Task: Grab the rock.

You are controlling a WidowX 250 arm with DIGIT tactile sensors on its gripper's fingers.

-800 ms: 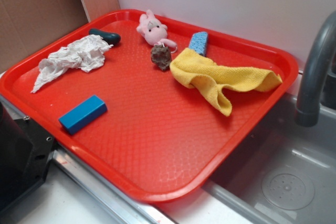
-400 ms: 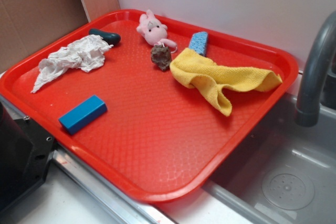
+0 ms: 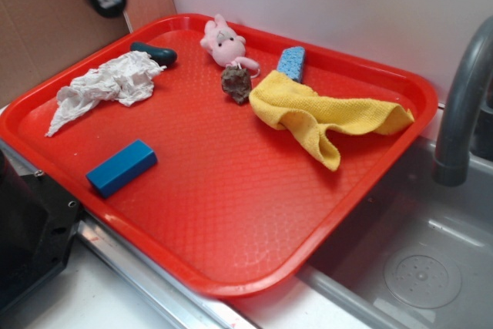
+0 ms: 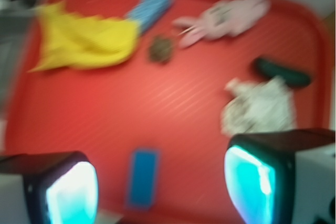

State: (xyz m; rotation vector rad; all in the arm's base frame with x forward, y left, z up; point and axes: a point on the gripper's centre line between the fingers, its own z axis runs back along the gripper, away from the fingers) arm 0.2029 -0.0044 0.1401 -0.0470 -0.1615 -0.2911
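The rock (image 3: 236,83) lay on the red tray (image 3: 231,213), just below the pink bunny (image 3: 222,40) and just left of the yellow cloth (image 3: 323,113). The end effector (image 4: 160,182) hung high above the tray's near side, well apart from the rock, with its fingers (image 4: 252,182) spread apart and nothing between them. The wrist view was blurred, so the rock (image 4: 161,49) looked only like a dark lump.

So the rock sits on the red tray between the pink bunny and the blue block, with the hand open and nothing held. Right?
Not quite. The rock lies between the pink bunny and the yellow cloth; the blue block sits apart near the red tray's front edge, as the exterior view shows. The hand is open and empty.
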